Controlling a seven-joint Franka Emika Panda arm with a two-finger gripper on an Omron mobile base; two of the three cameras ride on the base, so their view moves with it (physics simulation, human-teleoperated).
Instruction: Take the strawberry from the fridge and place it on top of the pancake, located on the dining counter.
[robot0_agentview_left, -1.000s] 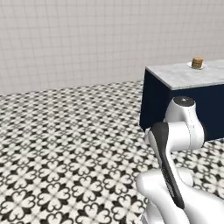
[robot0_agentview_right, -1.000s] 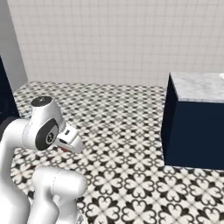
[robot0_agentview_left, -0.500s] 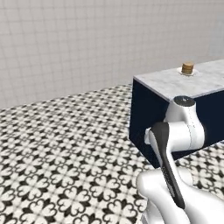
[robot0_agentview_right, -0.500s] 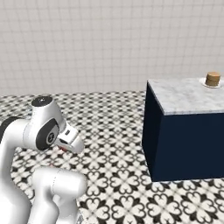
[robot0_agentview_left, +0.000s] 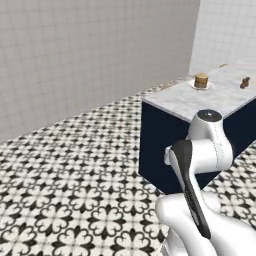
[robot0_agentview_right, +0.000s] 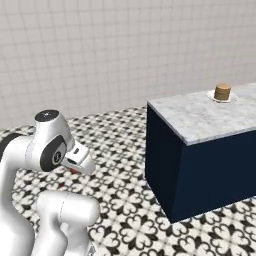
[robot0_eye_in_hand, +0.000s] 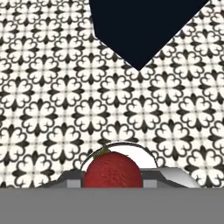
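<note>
A pale tiled wall (robot0_agentview_right: 100, 45) is backing the scene, and a black-and-white patterned floor (robot0_agentview_left: 65, 200) is spreading out in front of the dining counter (robot0_agentview_right: 200, 165). This navy block with its marble tabletop (robot0_agentview_right: 200, 117) serves as the landmark for all positions below.

The white arm (robot0_agentview_right: 45, 150) is standing clear of the dining counter, off its near corner, with floor between the two. The pincer (robot0_agentview_right: 82, 165) is pointing down at the floor, its jaws drawn in narrow on the strawberry (robot0_eye_in_hand: 113, 169). The hand view is showing the red berry with its green cap sitting between the fingers, and the counter's dark corner ahead of it.

The pancake (robot0_agentview_right: 222, 92) is resting on its small white plate (robot0_agentview_right: 221, 99) on the tabletop, well back from the near corner. A small brown item (robot0_agentview_left: 244, 82) is standing to the right of the pancake in the left base view.

Procedure for the step in hand, judged from this layout:
- The carry is in progress, so the grip should remain unchanged.
- The berry should be raised above the tabletop edge before crossing it.
- The release should be centred over the stack, low enough that the berry is not rolling off.
</note>
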